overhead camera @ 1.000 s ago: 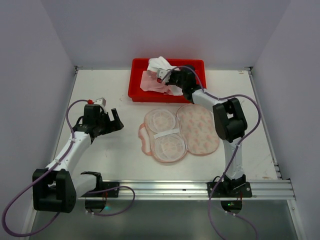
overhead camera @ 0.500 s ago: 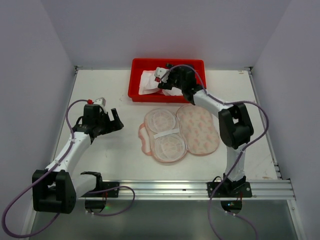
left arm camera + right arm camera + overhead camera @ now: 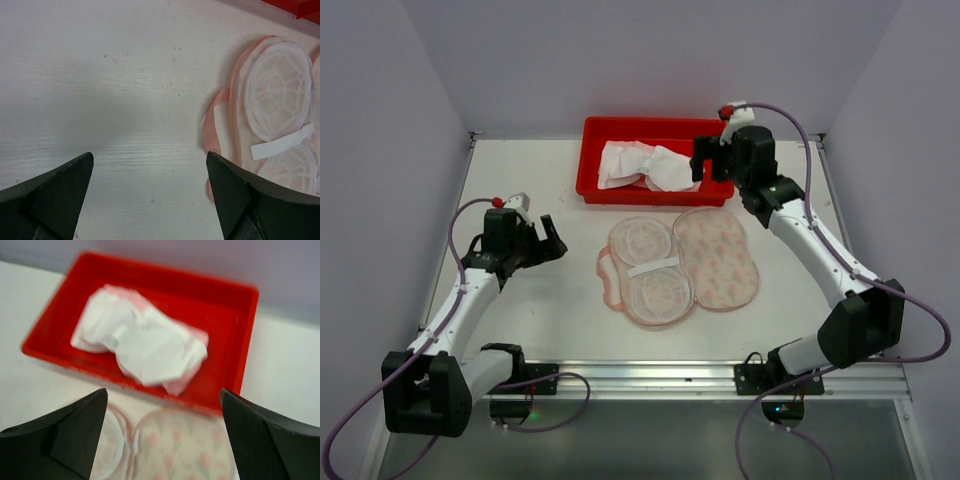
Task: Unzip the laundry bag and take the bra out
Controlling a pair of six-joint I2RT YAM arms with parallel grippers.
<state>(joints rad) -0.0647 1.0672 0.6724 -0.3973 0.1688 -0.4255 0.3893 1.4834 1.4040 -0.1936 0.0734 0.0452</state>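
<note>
The laundry bag [image 3: 682, 265] lies unzipped and spread flat at the table's middle, its white lining [image 3: 272, 97] up on one half and the printed outside [image 3: 192, 452] up on the other. The bra [image 3: 642, 166] sits crumpled in the red tray [image 3: 655, 128]; the right wrist view shows the bra [image 3: 142, 342] lying free. My right gripper [image 3: 716, 166] hangs open above the tray's right end, nothing between its fingers. My left gripper [image 3: 552, 246] is open over bare table left of the bag, also empty.
The red tray [image 3: 240, 330] stands at the back of the table against the wall. Side walls close in the table left and right. A metal rail [image 3: 720, 378] runs along the near edge between the arm bases.
My right gripper opened and let go of the bra in the tray, then rose and swung right. The bra settled flatter in the tray. The left arm stayed put.
</note>
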